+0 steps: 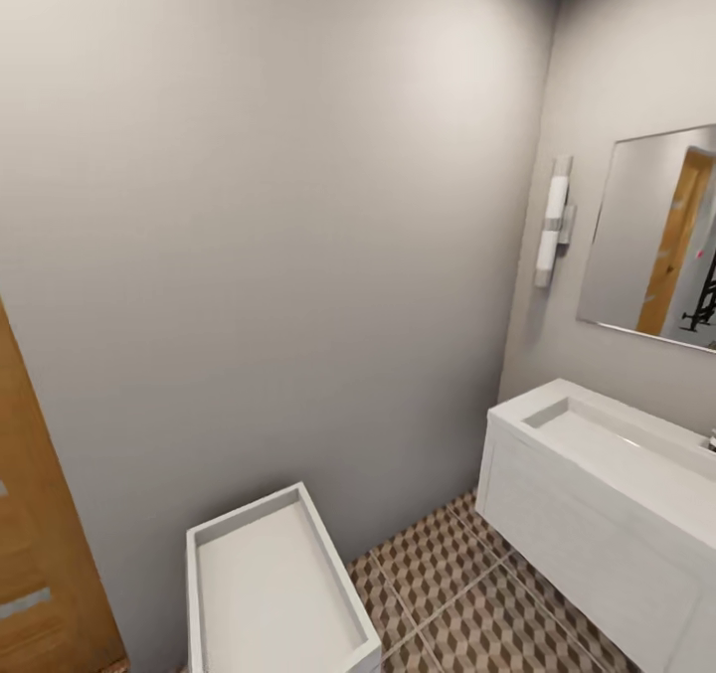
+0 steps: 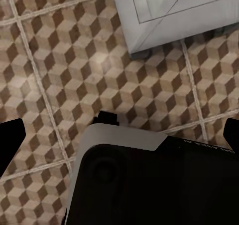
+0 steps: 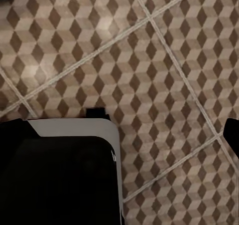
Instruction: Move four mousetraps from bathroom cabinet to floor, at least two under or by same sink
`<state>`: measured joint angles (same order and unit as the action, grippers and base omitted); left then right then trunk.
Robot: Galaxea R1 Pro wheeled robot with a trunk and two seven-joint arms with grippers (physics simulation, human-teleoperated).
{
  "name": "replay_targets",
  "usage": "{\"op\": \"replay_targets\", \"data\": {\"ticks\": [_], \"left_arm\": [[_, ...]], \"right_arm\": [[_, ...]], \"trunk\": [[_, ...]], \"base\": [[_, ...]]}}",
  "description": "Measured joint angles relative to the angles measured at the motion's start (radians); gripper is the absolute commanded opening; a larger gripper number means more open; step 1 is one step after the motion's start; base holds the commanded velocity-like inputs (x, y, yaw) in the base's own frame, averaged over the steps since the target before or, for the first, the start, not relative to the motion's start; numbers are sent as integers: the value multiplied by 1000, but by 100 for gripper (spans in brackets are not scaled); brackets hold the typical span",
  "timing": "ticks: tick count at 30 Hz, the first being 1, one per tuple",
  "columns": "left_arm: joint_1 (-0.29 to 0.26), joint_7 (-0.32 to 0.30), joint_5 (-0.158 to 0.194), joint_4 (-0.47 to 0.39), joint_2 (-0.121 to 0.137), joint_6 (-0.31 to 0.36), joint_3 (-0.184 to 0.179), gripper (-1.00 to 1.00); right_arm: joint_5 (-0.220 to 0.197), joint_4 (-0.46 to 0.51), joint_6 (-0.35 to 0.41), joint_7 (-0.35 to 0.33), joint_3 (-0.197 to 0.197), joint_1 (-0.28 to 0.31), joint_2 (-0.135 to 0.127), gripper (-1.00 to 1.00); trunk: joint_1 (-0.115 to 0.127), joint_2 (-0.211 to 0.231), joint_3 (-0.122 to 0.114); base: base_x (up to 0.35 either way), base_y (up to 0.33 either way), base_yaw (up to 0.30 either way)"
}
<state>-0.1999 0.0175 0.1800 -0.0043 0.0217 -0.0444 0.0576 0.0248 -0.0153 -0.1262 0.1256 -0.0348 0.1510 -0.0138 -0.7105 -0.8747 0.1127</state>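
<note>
A: What does the head view show?

B: A grey bathroom corner. The sink [image 1: 607, 494], a wide white wall-hung basin block, sits on the wall to the right, with a mirror [image 1: 651, 241] above it and a white tube wall light [image 1: 553, 221] beside the mirror. Left of the sink, against the other wall, stands a small white drawer unit [image 1: 273, 588] with a rimmed top. The bathroom floor [image 1: 457, 593], tiled in a brown and beige cube pattern, runs between the two. An orange-brown wooden door [image 1: 45, 564] lies well left of the drawer unit.

A: And the left wrist view?

B: It looks down on the same cube tiles [image 2: 74, 65], with a corner of a white unit [image 2: 174, 15] standing on them. The left gripper [image 2: 119, 137] has dark fingertips at both edges of the picture, spread wide, with nothing between them but the robot's dark base [image 2: 149, 185] below.

A: The right wrist?

B: Tiles [image 3: 149, 60] again. One dark fingertip [image 3: 233, 135] of the right gripper shows at the edge; its spread cannot be told.
</note>
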Motion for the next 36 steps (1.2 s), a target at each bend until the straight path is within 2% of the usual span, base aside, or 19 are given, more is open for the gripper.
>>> {"op": "replay_targets", "data": {"ticks": [36], "left_arm": [[0, 0, 0, 0, 0, 0, 0, 100]], "right_arm": [[0, -1, -2, 1, 0, 0, 3, 100]], "trunk": [[0, 0, 0]], "base": [[0, 0, 278]]}}
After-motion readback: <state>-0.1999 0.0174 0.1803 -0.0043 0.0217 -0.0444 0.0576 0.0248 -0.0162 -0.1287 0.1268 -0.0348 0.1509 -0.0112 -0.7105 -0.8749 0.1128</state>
